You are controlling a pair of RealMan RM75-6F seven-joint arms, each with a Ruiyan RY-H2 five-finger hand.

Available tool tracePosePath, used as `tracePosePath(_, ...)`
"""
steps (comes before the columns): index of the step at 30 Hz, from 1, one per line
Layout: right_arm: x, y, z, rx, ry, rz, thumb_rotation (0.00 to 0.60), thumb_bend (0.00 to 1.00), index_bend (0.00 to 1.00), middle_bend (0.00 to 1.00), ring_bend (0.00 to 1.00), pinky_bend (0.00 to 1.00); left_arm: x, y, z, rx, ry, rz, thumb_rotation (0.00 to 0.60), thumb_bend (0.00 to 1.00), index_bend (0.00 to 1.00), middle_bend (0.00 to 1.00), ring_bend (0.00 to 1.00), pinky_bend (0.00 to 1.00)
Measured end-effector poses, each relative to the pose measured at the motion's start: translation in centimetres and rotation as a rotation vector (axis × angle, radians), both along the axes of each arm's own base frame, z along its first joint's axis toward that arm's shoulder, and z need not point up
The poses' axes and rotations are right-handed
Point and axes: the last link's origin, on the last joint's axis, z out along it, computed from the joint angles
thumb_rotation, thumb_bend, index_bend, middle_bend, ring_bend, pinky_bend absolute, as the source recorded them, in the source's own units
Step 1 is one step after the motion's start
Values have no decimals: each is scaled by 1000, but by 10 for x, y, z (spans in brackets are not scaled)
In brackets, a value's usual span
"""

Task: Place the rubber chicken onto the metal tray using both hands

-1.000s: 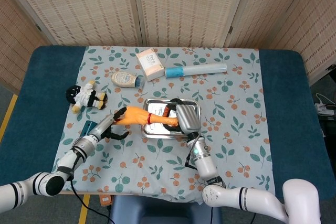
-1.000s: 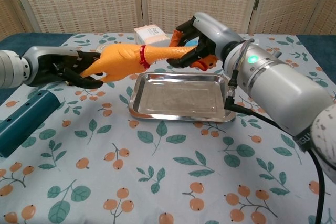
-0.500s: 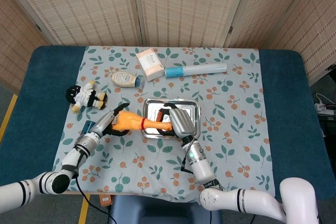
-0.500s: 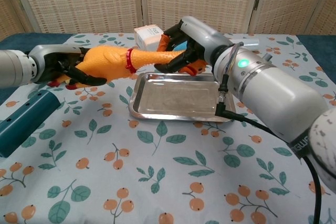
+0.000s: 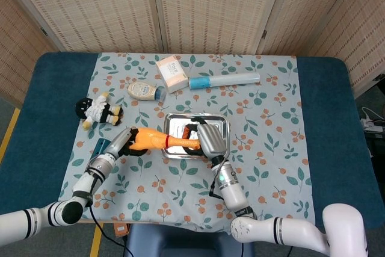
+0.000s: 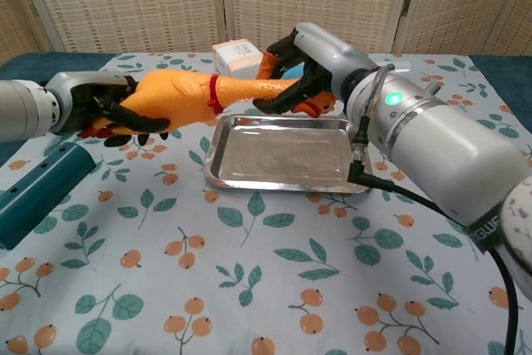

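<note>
**One chicken held at both ends beside the tray**

One rubber chicken [image 6: 187, 93] hangs above the left rim of the one metal tray [image 6: 283, 155], not touching it. The left hand [image 6: 104, 110] grips its leg end, hiding part of the legs; the right hand [image 6: 303, 64] wraps the neck, by the head. Behind the tray, one box [image 6: 235, 57] shows partly, cut off by the chicken.

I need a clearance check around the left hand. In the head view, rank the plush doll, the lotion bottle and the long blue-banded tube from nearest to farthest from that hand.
From the left hand, which holds the rubber chicken:
1. Plush doll, just behind it, toward the table's left edge.
2. Lotion bottle, farther back, lying on its side.
3. Blue-banded tube, far back and off to the right.
</note>
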Motion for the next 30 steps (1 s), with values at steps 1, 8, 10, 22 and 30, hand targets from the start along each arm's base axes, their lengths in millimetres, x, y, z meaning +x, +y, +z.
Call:
tracePosePath(1,0,0,1,0,0,-1,600,288,932,548,600,727,1,0,1,16,2,-3,600,807,915,925,786,920)
tracePosePath(8,-2,2,5,-2,5,-3,600,288,932,548,600,727,4,-6,-3,37,13,-7,600,681,863,856,743,869)
tracePosePath(10,-3,3,6,-3,8,-3,600,288,932,548,600,727,6,-7,-3,47,-1,-2,600,601,707,732,610,713)
tracePosePath(22,-6,5,6,2,26,0,600,288,932,548,600,727,17,-19,-7,-104,-90,-80,600,400,0,0,0,7)
tracePosePath(30,-7,8,2,14,32,3,600,288,932,548,600,727,16,-15,-2,-72,-153,-73,600,394,0,0,0,0)
